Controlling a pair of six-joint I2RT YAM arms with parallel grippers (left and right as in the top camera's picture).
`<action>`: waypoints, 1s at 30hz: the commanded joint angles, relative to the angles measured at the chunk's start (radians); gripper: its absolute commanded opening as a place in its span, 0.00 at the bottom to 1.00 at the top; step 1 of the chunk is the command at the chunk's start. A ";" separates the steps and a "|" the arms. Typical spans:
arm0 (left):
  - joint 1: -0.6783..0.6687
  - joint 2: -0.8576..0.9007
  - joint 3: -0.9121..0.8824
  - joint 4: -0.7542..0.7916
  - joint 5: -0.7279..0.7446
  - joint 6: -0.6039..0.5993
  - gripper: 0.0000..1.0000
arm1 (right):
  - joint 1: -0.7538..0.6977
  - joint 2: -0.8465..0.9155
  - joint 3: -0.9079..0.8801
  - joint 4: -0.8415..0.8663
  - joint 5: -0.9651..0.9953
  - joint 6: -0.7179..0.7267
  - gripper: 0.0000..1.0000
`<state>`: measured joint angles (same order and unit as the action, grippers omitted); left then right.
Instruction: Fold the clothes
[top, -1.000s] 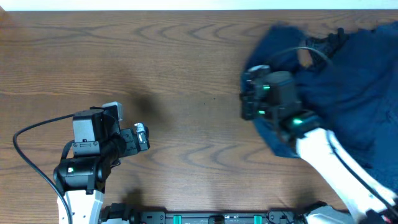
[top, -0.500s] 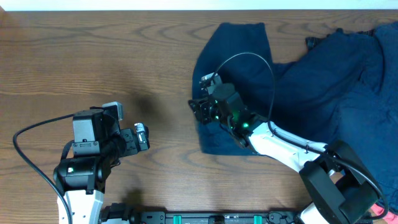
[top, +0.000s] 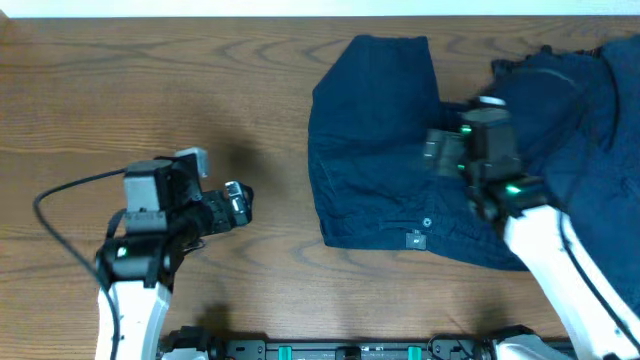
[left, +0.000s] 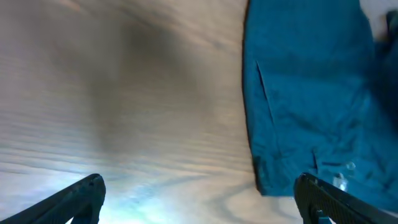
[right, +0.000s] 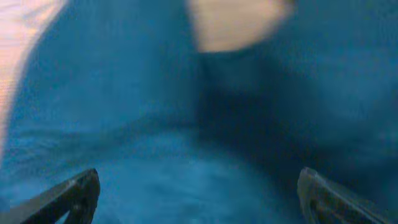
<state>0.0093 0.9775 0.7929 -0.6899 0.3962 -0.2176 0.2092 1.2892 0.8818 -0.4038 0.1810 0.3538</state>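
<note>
The clothes are dark navy fabric. One garment (top: 375, 150) lies spread flat right of the table's middle, with a small button (top: 427, 223) near its front edge. A rumpled heap of clothes (top: 590, 130) fills the far right. My right gripper (top: 432, 150) hovers open over the spread garment's right part. In the right wrist view its fingertips (right: 74, 196) stand wide apart above blurred blue cloth (right: 186, 143), holding nothing. My left gripper (top: 240, 203) stands open over bare wood, left of the garment. The left wrist view shows the garment's edge (left: 305, 93) ahead to the right of that gripper (left: 199, 202).
The brown wooden table (top: 150, 90) stretches to the left and back. The table's far edge (top: 200, 14) runs along the top. A black cable (top: 60, 200) loops from the left arm. The arms' base rail (top: 330, 350) sits at the front edge.
My right gripper pulled the garment left out of the heap, opened and let it go, then drew back right above it. The left arm shifted slightly right.
</note>
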 joint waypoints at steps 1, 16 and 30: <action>-0.063 0.099 0.013 0.026 0.082 -0.077 0.98 | -0.075 -0.083 0.006 -0.075 0.100 -0.011 0.99; -0.402 0.565 0.013 0.323 0.150 -0.419 0.98 | -0.186 -0.175 0.006 -0.231 0.108 -0.011 0.99; -0.519 0.708 0.013 0.435 0.158 -0.523 0.06 | -0.187 -0.175 0.006 -0.252 0.142 -0.011 0.99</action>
<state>-0.5072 1.6913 0.7982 -0.2424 0.5472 -0.7250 0.0311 1.1183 0.8818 -0.6548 0.2958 0.3519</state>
